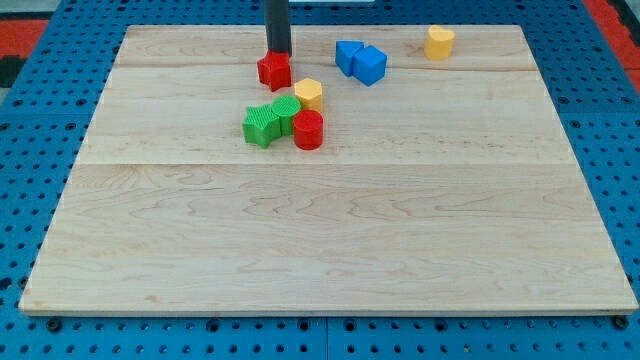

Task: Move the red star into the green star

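Note:
The red star (274, 70) lies near the board's top, left of centre. My tip (278, 52) stands right behind it, on its upper side, touching or almost touching it. Two green blocks lie pressed together below the red star: one at the left (261, 126) and one at its upper right (286, 111). The left one of them is the star. The red star sits a short gap above the green pair.
A yellow block (309, 93) lies right of the red star. A red cylinder (308, 130) touches the green pair's right side. Two blue blocks (360, 61) sit together at the top centre. A yellow block (438, 41) lies at the top right.

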`<state>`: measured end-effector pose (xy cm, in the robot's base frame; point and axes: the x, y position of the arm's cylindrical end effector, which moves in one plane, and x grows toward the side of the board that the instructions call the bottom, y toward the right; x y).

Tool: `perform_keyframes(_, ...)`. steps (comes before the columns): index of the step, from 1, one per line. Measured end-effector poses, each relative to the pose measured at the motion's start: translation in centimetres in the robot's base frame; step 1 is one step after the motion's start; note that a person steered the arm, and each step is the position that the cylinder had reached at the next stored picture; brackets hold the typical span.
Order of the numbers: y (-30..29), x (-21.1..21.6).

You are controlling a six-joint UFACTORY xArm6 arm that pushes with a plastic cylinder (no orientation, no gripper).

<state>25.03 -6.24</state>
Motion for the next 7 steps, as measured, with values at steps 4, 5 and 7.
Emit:
perform_keyframes(4, -4.7, 4.6)
perform_keyframes(5, -4.2, 2.0)
perform_keyframes(7, 0.2, 2.9)
